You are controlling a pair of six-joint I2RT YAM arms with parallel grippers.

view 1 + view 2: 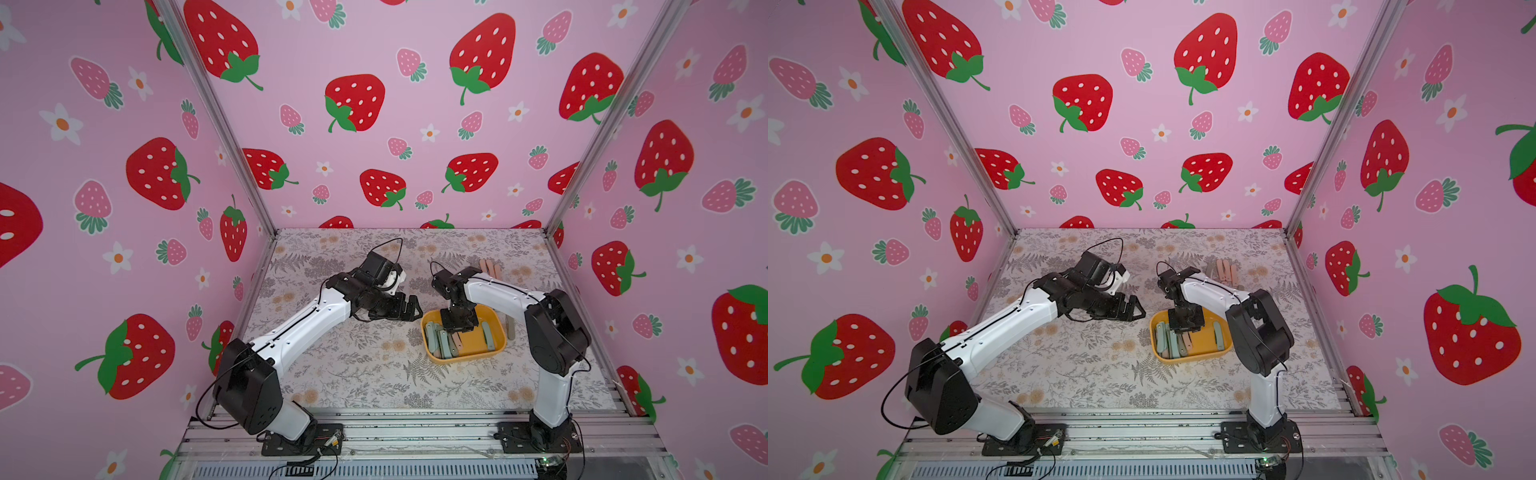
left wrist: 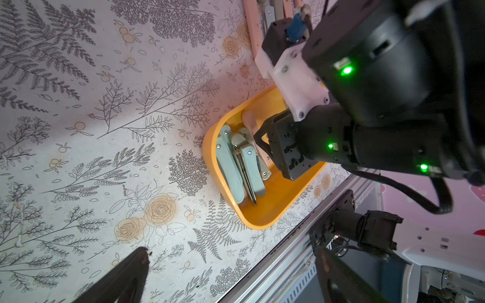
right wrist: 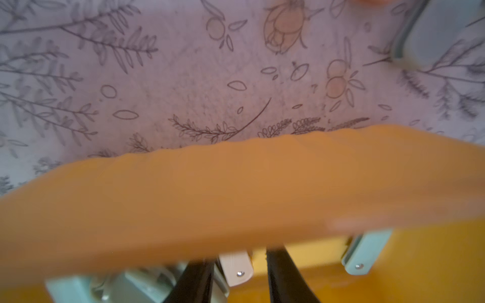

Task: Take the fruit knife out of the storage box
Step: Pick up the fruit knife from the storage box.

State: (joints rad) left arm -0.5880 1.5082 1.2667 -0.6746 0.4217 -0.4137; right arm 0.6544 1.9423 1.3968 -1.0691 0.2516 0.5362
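Observation:
The storage box [image 1: 469, 357] [image 1: 1200, 356] is a shallow yellow-orange tub on the right of the floral mat. Inside lie several folded fruit knives: green ones [image 1: 440, 345] [image 2: 236, 168] bunched at one end, a pink one [image 1: 457, 343] [image 3: 236, 265] and a lone green one [image 1: 487, 334]. My right gripper [image 1: 457, 328] [image 3: 240, 255] points down into the box, jaws partly open on either side of the pink knife's end, with a gap on one side. My left gripper [image 1: 415, 309] [image 2: 233, 253] hovers wide open and empty just left of the box.
A few pink knives [image 1: 490, 268] lie on the mat behind the right arm. Another knife [image 1: 510, 328] lies between the box and the right wall. The box's far wall [image 3: 236, 196] fills much of the right wrist view. The metal frame edge [image 2: 288, 262] runs close by.

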